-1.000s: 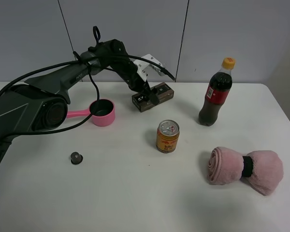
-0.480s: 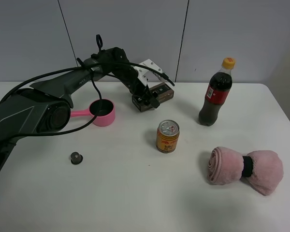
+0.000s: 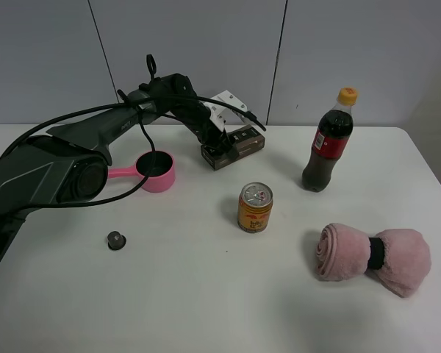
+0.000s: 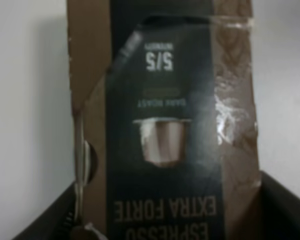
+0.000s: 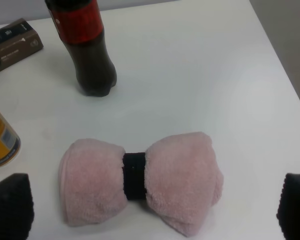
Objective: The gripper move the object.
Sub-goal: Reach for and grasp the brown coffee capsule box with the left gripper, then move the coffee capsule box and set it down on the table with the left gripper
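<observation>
1. Left wrist view: the object (image 4: 160, 125) is blurred and both its ends run out of frame. The left gripper (image 4: 167, 200) shows only as dark corners.
2. Right wrist view: the cola bottle (image 5: 87, 55) loses its cap, the can (image 5: 1, 137) is half cut off, and the right gripper (image 5: 152, 205) shows only its fingertips.
3. High view: the left gripper hides the object's left end.

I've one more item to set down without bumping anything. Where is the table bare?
Widest free patch: the near strip of the table, bordered by the capsule, the can and the towel roll. A smaller gap lies between the pink scoop and the can. Crowded: the far edge, where the left tool holds the box beside the scoop.
</observation>
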Controlling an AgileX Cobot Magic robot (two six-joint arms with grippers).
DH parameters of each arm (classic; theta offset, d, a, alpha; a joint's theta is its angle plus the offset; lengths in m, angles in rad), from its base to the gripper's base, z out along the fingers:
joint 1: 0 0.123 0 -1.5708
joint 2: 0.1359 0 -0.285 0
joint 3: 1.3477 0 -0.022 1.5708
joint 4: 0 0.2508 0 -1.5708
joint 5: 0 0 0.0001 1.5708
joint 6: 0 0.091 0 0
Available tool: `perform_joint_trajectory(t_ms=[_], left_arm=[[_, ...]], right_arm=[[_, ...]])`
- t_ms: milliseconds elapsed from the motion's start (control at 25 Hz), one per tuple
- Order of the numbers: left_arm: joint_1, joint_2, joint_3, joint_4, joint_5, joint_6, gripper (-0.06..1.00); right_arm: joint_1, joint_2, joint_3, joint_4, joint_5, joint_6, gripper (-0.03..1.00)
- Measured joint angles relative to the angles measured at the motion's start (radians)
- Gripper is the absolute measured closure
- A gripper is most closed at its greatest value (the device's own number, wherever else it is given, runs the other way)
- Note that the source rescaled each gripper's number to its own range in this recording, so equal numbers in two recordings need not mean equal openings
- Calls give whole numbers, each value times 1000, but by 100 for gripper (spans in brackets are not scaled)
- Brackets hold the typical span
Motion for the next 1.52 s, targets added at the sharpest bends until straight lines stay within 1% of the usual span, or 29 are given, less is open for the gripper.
perform_joint_trajectory(t_ms=[240, 400, 520, 680, 800, 840, 920, 1000, 1080, 1280, 1440, 1520], left_arm=[[0, -3, 0, -1, 1, 1, 93], [-9, -44, 0, 19, 62, -32, 93], [-24, -127, 0, 60, 118, -123, 93], [-33, -238, 0, 150, 192, -289, 93], [-35, -292, 0, 194, 292, -426, 93], [-35, -308, 0, 210, 323, -495, 93], [-35, -334, 0, 238, 344, -594, 93], [-35, -363, 0, 261, 346, -670, 93], [-35, -394, 0, 279, 350, -709, 93], [-35, -469, 0, 325, 352, -761, 93], [-36, -506, 3, 329, 353, -825, 93], [-39, -524, 23, 329, 353, -828, 93]], right_arm=[[0, 0, 0, 0, 0, 0, -3], [0, 0, 0, 0, 0, 0, -3], [0, 0, 0, 0, 0, 0, -3], [0, 0, 0, 0, 0, 0, -3], [0, 0, 0, 0, 0, 0, -3], [0, 0, 0, 0, 0, 0, -3], [0, 0, 0, 0, 0, 0, -3], [0, 0, 0, 0, 0, 0, -3], [0, 0, 0, 0, 0, 0, -3], [0, 0, 0, 0, 0, 0, -3], [0, 0, 0, 0, 0, 0, -3], [0, 0, 0, 0, 0, 0, -3]])
